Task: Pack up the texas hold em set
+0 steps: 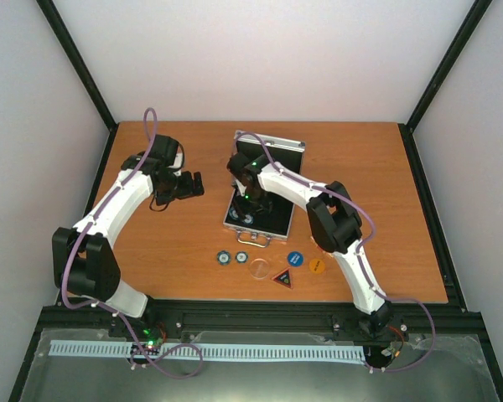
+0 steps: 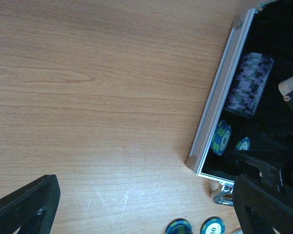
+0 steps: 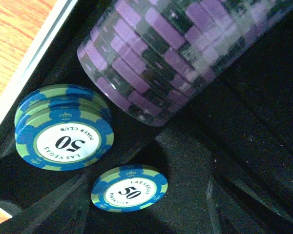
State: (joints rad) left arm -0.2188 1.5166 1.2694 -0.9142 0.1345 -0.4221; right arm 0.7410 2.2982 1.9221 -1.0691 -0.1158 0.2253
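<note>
Presently right claw (image 3: 146, 214) half-open, empty, over loose blue-green poker chip (image 3: 129, 187) in silver aluminium case (image 2: 219, 97); off-centre closing could flip it; left claw (image 2: 146, 209) wide open, empty.

The left arm (image 1: 117, 201) and right arm (image 1: 289, 182) share one build: smooth white shells on the long links and bulky black housings (image 1: 92, 264) at the joints. A lilac cable (image 1: 153, 126) runs along each arm, looping free of the shell in places and trailing off past the base (image 1: 147, 333), which is black. Small green lights (image 1: 253, 164) glow near the right arm's wrist and at the left base. The left hand (image 1: 199, 184) and right hand (image 1: 247, 208) are mostly black. In the left wrist view, its fingers (image 2: 24, 207) are thick, matte black slabs with blunt, squared edges.
</note>
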